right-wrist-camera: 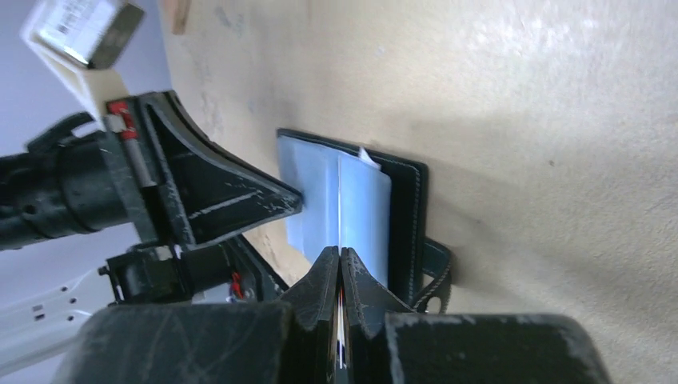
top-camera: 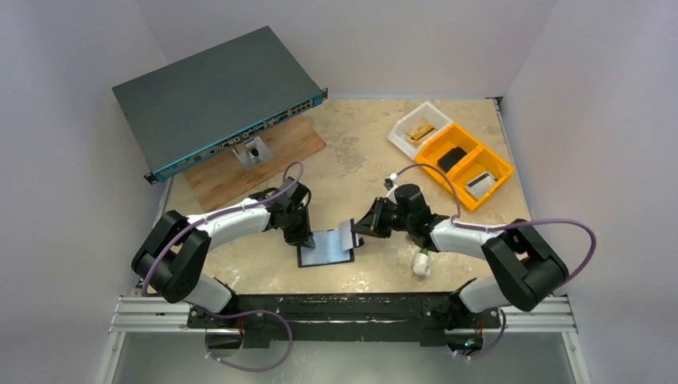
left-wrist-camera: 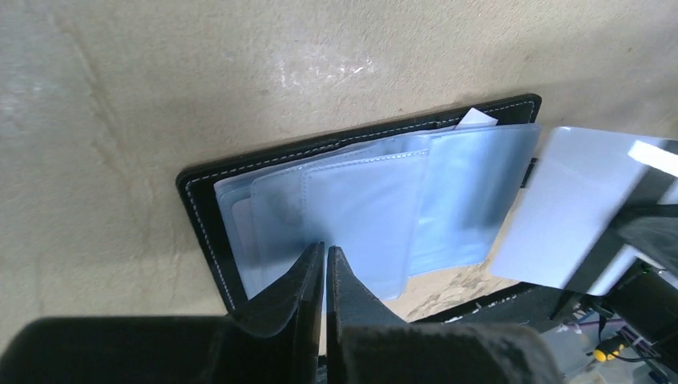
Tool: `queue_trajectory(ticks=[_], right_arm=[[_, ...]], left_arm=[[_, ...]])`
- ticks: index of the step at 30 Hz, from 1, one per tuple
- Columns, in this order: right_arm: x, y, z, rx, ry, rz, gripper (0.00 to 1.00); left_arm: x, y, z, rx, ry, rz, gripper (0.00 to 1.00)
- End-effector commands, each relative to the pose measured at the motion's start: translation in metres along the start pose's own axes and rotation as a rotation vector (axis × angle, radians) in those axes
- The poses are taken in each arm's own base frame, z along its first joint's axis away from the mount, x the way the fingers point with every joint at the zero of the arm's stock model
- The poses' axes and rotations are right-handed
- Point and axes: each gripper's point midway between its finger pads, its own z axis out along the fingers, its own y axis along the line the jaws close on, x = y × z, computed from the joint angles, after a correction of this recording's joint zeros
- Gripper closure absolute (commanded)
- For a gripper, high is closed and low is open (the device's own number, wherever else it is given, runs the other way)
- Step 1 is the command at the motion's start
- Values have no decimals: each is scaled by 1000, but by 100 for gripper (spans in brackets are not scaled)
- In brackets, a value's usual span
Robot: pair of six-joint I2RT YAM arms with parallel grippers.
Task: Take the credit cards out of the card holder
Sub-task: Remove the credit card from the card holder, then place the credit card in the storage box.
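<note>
Both arm bases sit at the near edge of the table (top-camera: 352,152) in the top view, and the arms reach inward to meet over the wallet (top-camera: 326,254), which lies open and flat between them, near the front. Left gripper (top-camera: 302,237) comes down on the wallet's left part; right gripper (top-camera: 357,230) is just beside the wallet's right edge with a pale card (top-camera: 346,234) in it, the card standing tilted above that edge. Farther back on the left a switch (top-camera: 212,100) rests partly on a wood board (top-camera: 232,180); at back right an orange tray (top-camera: 486,152) sits against a white tray (top-camera: 408,122). A small white object (top-camera: 421,264) lies on the table under the right forearm. From the left wrist, the two fingers (left-wrist-camera: 308,276) are pressed together with nothing between them, tips resting on the clear sleeves (left-wrist-camera: 360,200) fanned over the black wallet (left-wrist-camera: 200,200). A white slip (left-wrist-camera: 478,118) pokes out at the wallet's far edge, and the card (left-wrist-camera: 576,200) hangs off the right side, overlapping the wallet's corner. From the right wrist, the jaws are clamped on the card (right-wrist-camera: 340,332), seen edge-on as a thin line between them. Beyond lies the open wallet (right-wrist-camera: 416,216) with its strap curling off the near side, and the left gripper (right-wrist-camera: 296,200) touches the sleeves from the left.
</note>
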Motion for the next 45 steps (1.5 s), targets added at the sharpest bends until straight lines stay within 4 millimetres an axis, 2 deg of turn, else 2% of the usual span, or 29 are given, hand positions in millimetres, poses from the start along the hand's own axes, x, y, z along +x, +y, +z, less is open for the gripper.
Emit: queue_trajectory(ticks=[1, 5, 10, 14, 18, 23, 28, 34, 38, 42, 45], right_arm=[[-30, 30, -16, 1, -103, -67, 100], [-50, 39, -30, 46, -186, -74, 100], [-78, 44, -52, 106, -307, -62, 100], [-106, 26, -80, 257, -421, -33, 100], [-143, 2, -114, 359, -533, 23, 100], [-194, -36, -166, 548, -670, 69, 100], [-231, -71, -213, 724, -772, 103, 100], [-257, -113, -258, 899, -833, 177, 100], [-261, -139, -280, 1075, -818, 211, 100], [-265, -156, -292, 1156, -825, 244, 100], [-271, -167, -293, 1201, -816, 257, 100]], left_arm=[[-18, -10, -27, 12, -75, 70, 88], [-25, -26, -50, 71, -119, 107, 62], [-28, -38, -79, 114, -161, 160, 44], [-26, -44, -98, 140, -171, 207, 36], [-19, -48, -110, 173, -158, 262, 33], [-10, -50, -114, 204, -122, 307, 32], [-4, -50, -118, 223, -101, 328, 32], [0, -50, -125, 232, -92, 362, 31], [2, -48, -126, 226, -88, 384, 31], [4, -48, -125, 239, -89, 392, 31], [3, -49, -124, 246, -90, 392, 31]])
